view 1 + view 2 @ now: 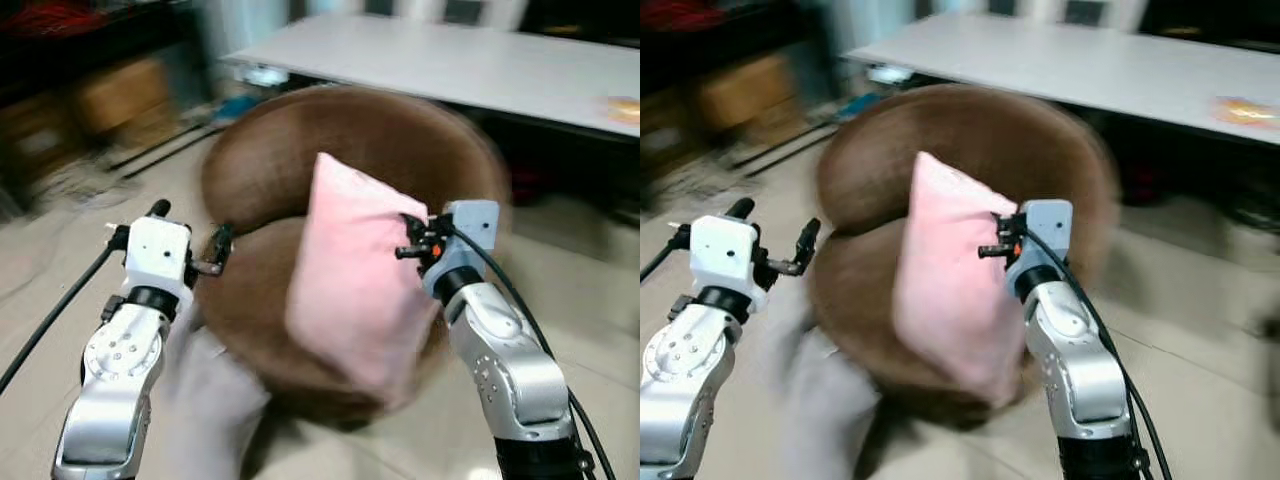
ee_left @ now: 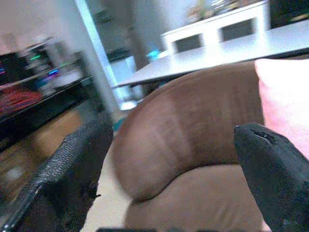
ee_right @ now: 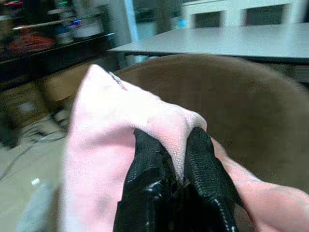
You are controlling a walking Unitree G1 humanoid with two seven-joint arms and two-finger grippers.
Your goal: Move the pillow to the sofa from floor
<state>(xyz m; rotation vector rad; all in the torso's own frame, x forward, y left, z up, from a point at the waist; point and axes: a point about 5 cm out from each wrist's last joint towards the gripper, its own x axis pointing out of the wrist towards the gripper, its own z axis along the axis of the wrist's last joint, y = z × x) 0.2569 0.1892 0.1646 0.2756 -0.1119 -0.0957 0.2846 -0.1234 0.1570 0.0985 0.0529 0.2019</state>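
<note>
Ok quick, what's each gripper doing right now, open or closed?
Left gripper: open, holding nothing.
Right gripper: closed on the pink pillow, above the brown sofa.

Pinching a fold of the pink pillow (image 3: 111,145) between two black fingers (image 3: 149,169) of the right gripper (image 3: 176,166), cloth bunched up in the narrow gap. Just behind, the curved back of the brown sofa (image 3: 241,96). Farther off, a pale grey table (image 3: 231,41) and dark, blurred shelves (image 3: 43,43).

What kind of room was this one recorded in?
Probably a lab or workroom: a round brown sofa, a long white table behind it, and dark shelves along the wall.
</note>
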